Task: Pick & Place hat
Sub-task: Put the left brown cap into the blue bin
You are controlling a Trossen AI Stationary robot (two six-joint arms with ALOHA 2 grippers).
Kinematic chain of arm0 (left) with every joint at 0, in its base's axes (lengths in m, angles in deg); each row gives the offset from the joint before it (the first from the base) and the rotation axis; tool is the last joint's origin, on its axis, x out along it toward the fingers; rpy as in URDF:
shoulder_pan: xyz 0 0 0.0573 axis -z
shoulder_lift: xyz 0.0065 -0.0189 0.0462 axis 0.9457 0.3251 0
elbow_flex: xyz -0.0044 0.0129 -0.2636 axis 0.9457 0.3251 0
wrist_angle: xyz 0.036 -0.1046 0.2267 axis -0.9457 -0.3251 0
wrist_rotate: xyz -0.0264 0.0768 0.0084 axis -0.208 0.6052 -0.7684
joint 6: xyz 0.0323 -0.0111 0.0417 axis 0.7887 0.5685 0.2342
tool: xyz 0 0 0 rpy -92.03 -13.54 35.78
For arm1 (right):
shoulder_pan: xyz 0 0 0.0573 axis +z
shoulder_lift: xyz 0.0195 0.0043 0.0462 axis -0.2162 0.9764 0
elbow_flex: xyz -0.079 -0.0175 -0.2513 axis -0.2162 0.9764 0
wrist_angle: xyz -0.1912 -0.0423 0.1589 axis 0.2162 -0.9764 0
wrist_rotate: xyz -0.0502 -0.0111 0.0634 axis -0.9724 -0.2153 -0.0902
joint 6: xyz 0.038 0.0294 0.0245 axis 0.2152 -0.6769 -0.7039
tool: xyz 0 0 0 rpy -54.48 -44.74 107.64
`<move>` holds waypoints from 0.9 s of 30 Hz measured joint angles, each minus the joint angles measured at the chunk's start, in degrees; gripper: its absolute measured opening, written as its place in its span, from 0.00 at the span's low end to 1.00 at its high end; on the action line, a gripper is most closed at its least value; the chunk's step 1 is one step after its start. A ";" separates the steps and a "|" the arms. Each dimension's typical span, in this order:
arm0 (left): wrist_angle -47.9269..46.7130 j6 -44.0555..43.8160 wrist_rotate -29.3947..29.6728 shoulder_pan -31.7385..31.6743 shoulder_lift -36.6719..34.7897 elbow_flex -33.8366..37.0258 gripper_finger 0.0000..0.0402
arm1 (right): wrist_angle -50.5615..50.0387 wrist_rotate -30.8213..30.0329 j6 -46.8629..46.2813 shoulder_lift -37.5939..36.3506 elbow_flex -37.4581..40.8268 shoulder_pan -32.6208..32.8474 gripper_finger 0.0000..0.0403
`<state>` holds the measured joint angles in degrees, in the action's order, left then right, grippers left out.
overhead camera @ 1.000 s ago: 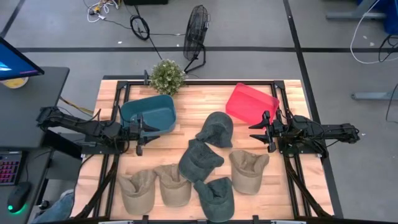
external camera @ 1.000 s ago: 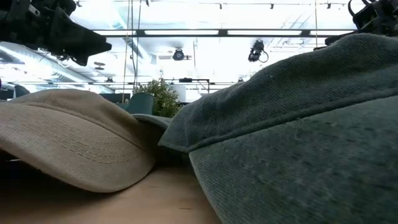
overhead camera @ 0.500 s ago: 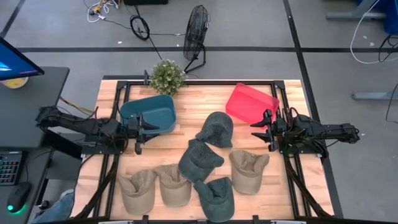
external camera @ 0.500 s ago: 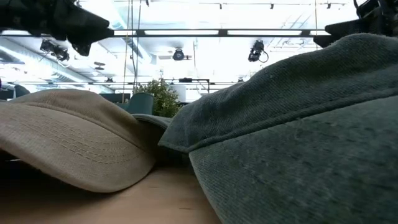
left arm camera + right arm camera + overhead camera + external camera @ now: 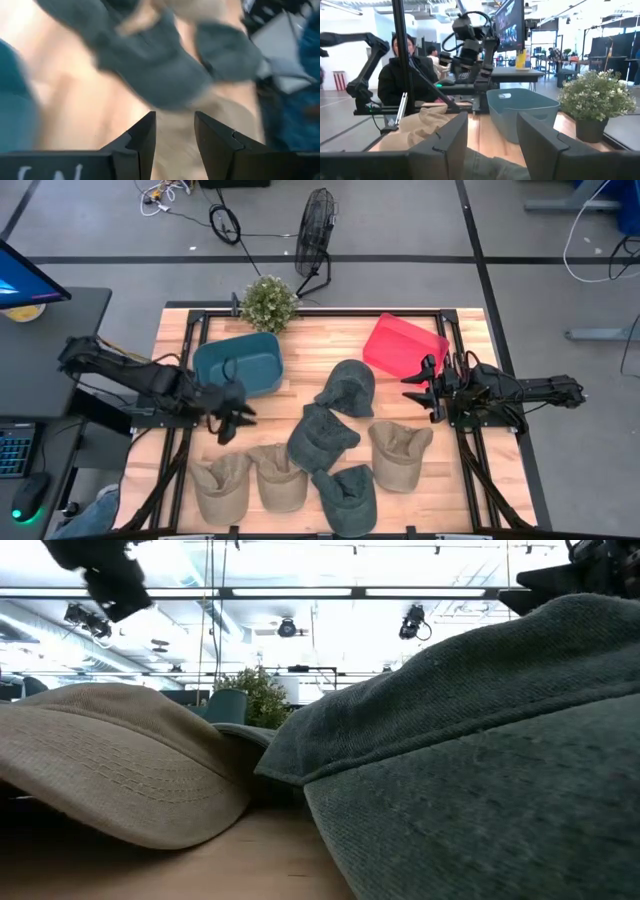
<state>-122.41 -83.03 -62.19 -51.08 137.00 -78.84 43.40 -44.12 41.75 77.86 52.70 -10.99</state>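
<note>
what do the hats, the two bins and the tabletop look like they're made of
Hats: soft woven cloth, likely cotton twill; the low view shows a ribbed weave on the grey hat and stitch rows on the tan hat, both matte. Teal bin and red bin: smooth moulded plastic, apparently. Tabletop: pale wood planks with visible seams.

Two dark jointed arms, black angular gripper fingers point(image 5: 449, 145)

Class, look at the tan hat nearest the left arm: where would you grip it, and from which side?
Grip the tan hat by the rim of its crown, coming straight down. It lies open side up, so the rim offers a thin edge, and the left tool, fingers open, is the nearer.
</note>
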 joint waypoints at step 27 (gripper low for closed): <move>3.49 -70.03 -12.21 31.17 25.31 -1.56 0.34 | -9.44 0.02 -0.90 0.00 -0.01 -0.01 0.43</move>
<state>-118.93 -153.05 -74.40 -19.92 162.31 -80.40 33.96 -44.10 40.86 77.86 52.69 -11.00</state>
